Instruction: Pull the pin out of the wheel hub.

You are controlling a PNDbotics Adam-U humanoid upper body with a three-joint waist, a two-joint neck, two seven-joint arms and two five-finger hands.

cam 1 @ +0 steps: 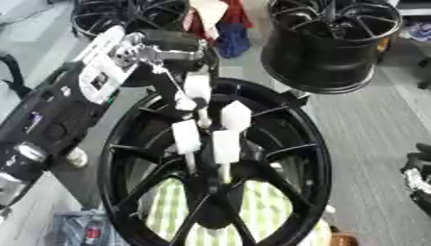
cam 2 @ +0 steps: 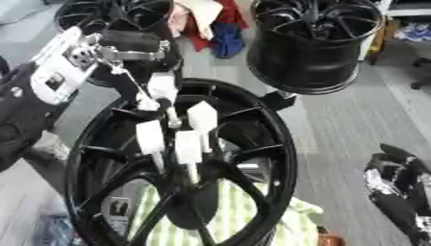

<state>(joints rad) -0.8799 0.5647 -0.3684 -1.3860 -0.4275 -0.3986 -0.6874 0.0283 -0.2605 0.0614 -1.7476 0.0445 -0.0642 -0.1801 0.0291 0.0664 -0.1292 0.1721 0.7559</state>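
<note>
A big black wheel lies flat in front of me, its spokes meeting at the hub. My left arm comes in from the upper left, and the left hand reaches across, its fingers bent down toward the hub. A thin pale pin stands up from the hub just under the hand. Whether the hand holds the pin is hidden. My right hand rests open and idle at the lower right edge, away from the wheel.
A second black wheel lies face up at the upper right, close behind the first one. Another wheel lies at the top left. Red and blue cloth hangs between them. A green checked cloth lies under the first wheel.
</note>
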